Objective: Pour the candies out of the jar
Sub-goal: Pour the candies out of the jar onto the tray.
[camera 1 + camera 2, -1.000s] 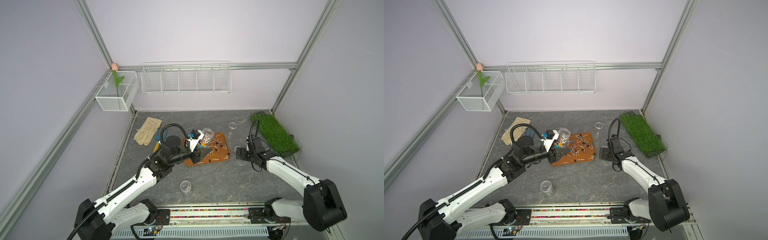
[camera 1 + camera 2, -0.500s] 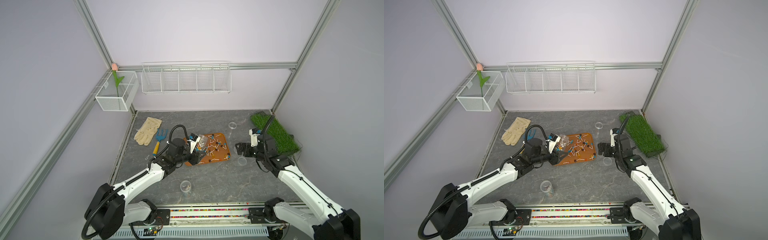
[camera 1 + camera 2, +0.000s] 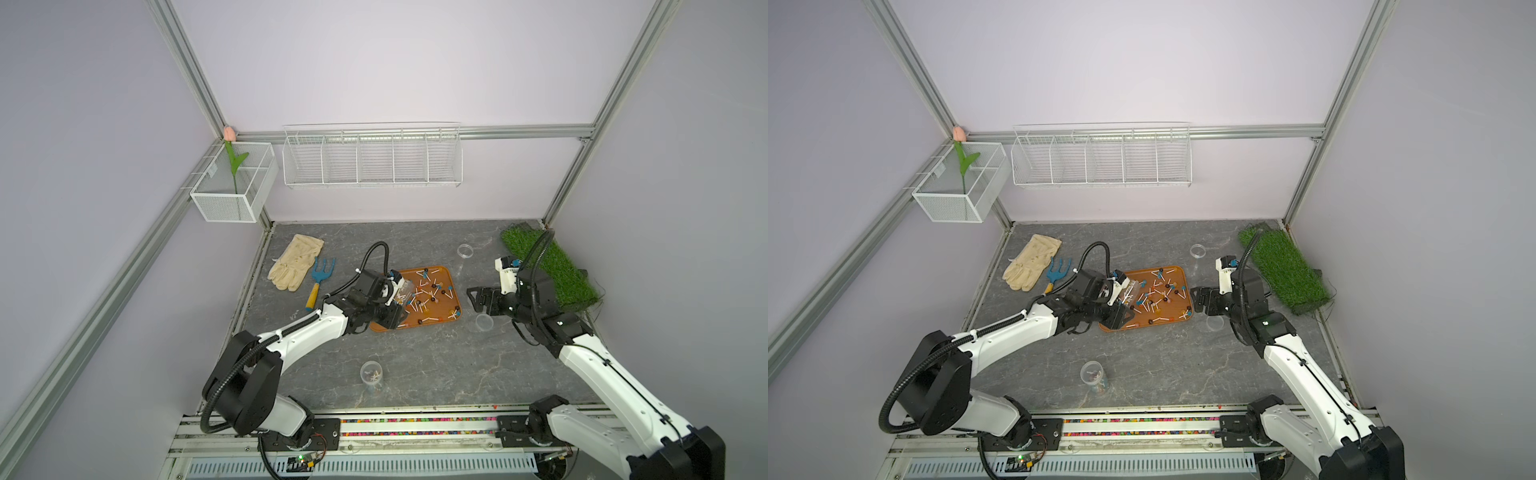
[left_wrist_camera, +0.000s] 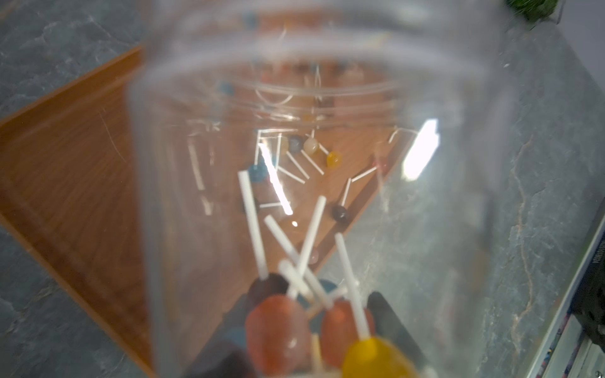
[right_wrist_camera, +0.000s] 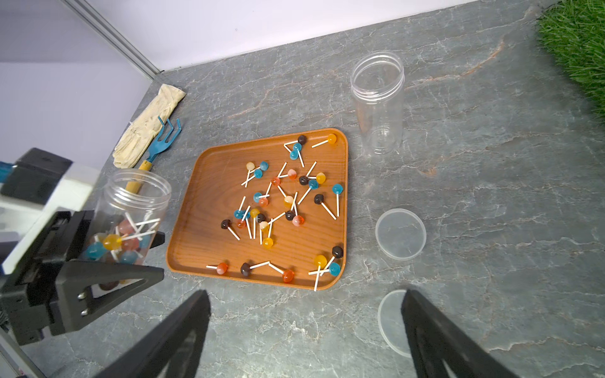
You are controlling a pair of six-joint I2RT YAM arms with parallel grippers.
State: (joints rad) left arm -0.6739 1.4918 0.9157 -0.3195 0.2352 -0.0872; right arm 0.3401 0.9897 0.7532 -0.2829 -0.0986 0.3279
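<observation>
Pale lilac walls (image 3: 415, 62) with aluminium posts close around a grey tabletop (image 3: 436, 365) that has a stone pattern with thin light veins. At its centre lies a flat tray (image 5: 209, 183) of orange-brown wood grain, rectangular with rounded corners and a low rim.

The left hand (image 3: 395, 301) is closed on the jar (image 5: 131, 209), at the 9 o'clock edge of the tray. Its black fingers (image 5: 108, 275) press the lower part of the jar from two sides. The jar is of clear plastic, cylindrical, with a threaded neck; its open mouth points upward. Some candies (image 5: 113, 242) lie in a small heap at its bottom; many more are scattered on the tray. They have glossy round heads, blue, orange, yellow, pink or dark brown, on thin white sticks.

The right hand (image 3: 473, 299) is at 3 o'clock of the tray, just beside its rim. Its two dark fingers (image 5: 183, 327) stand wide apart and hold nothing.

A round translucent lid (image 3: 482, 323) lies flat at 4 o'clock of the tray, and an empty jar (image 3: 465, 250) stands upright at 1 o'clock. A third jar (image 3: 371, 372) with some small sticks inside stands at 6 o'clock. A cream fabric glove (image 3: 296, 262) and a blue rake (image 3: 319, 279) lie at 10 o'clock, a mat of green artificial grass (image 3: 561, 274) at 2 o'clock.
</observation>
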